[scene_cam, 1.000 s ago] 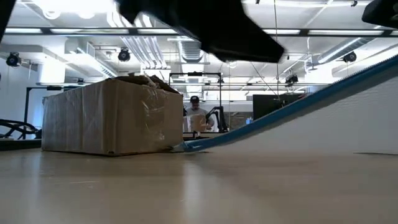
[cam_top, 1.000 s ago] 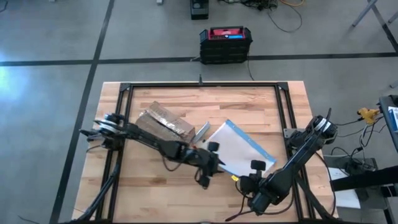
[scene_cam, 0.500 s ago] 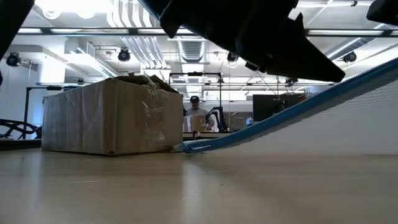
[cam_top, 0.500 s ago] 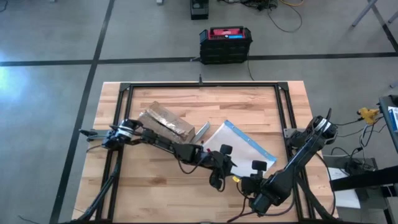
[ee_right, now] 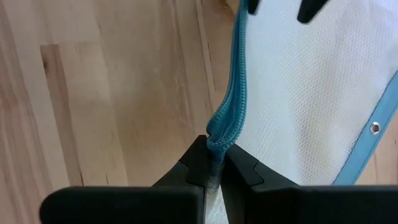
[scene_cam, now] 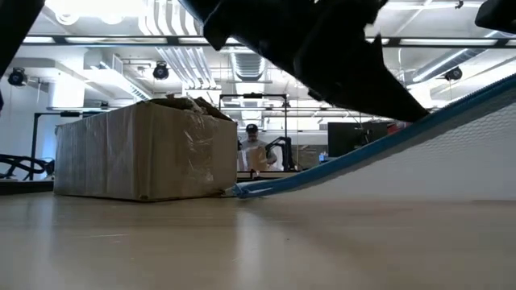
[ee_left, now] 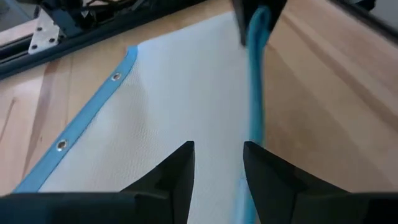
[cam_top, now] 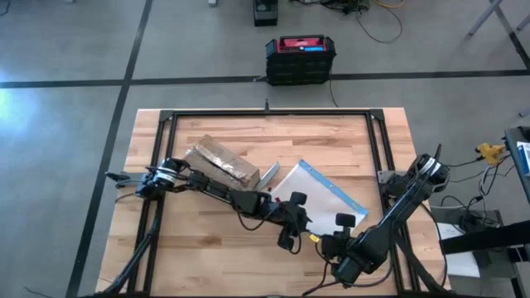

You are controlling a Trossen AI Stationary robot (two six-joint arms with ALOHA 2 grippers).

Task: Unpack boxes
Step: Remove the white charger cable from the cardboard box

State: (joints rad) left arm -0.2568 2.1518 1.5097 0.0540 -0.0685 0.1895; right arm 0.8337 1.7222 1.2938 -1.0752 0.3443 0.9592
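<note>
Pinching the blue zipper edge (ee_right: pixel 227 118) of the white pouch (cam_top: pixel 319 197), the right gripper (ee_right: pixel 213 163) sits at the table's (cam_top: pixel 207 265) near side with its fingers closed tight on that edge. Just beyond, the left gripper (ee_left: pixel 216 163) hovers over the pouch's white face with its fingers a narrow gap apart, holding nothing. Farther back and to the left, the cardboard box (cam_top: pixel 220 162) lies taped, near the pouch's far corner. Risk: if the left gripper closes on flat fabric rather than the zipper edge, it may slip, and the raised pouch could drag against the box.
</note>
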